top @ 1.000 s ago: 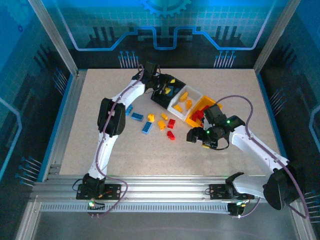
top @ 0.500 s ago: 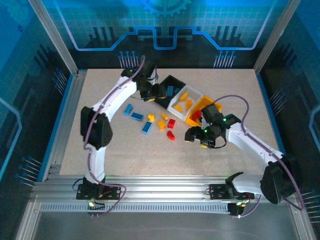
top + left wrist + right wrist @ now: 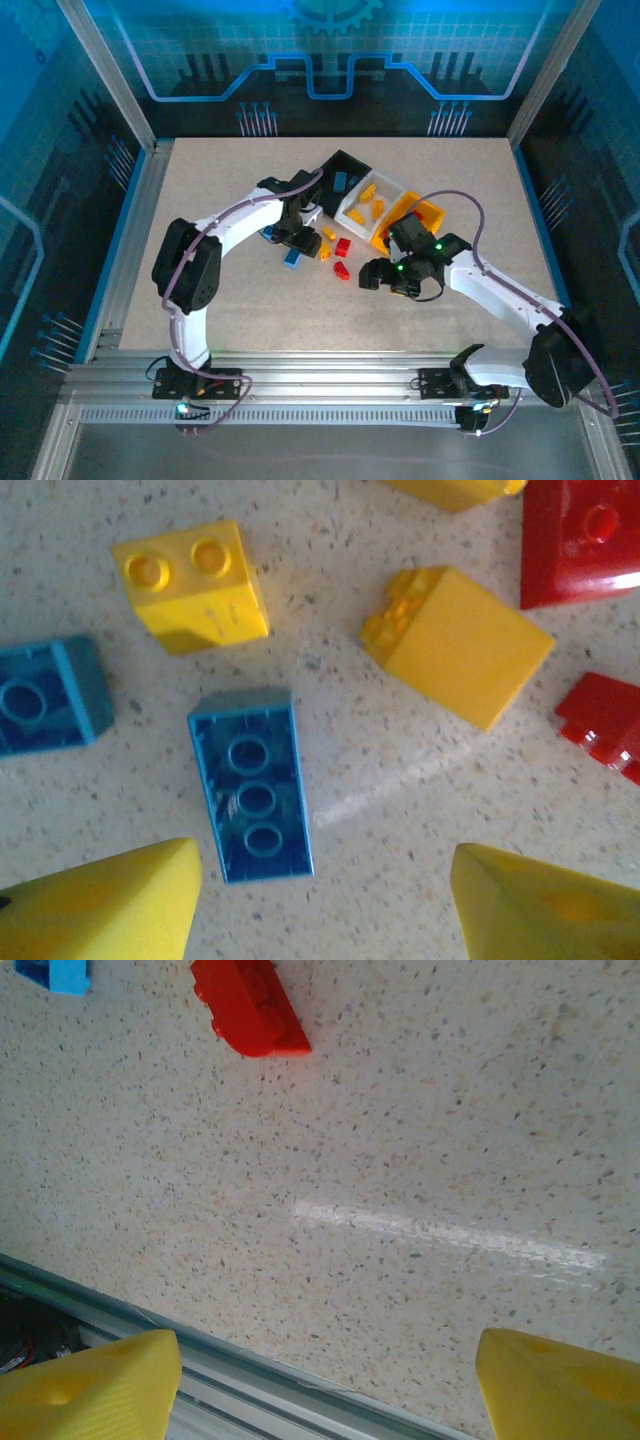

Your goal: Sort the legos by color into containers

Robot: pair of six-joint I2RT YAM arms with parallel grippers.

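Note:
Loose legos lie mid-table: a blue brick (image 3: 250,785) lies underside up, with a second blue one (image 3: 45,695), a yellow brick (image 3: 190,580), an orange wedge (image 3: 455,640) and red pieces (image 3: 585,540) around it. My left gripper (image 3: 325,900) hovers open just above them, the upturned blue brick close to its left finger and nothing between the fingers. In the top view the left gripper (image 3: 292,232) is over the pile. My right gripper (image 3: 378,277) is open over bare table, a red brick (image 3: 250,1005) ahead of it. The containers, black (image 3: 345,165), white (image 3: 392,190) and yellow-orange (image 3: 432,212), hold bricks.
The aluminium rail of the table's near edge (image 3: 200,1360) runs well clear of my right gripper's fingers. The blue-lit frame posts (image 3: 110,80) stand at the back corners. Open tabletop lies to the far left (image 3: 180,190) and far right (image 3: 500,190).
My left arm has swung from the black bin back down to the loose bricks, its jaws opening wider. My right gripper has drifted slightly left, still open.

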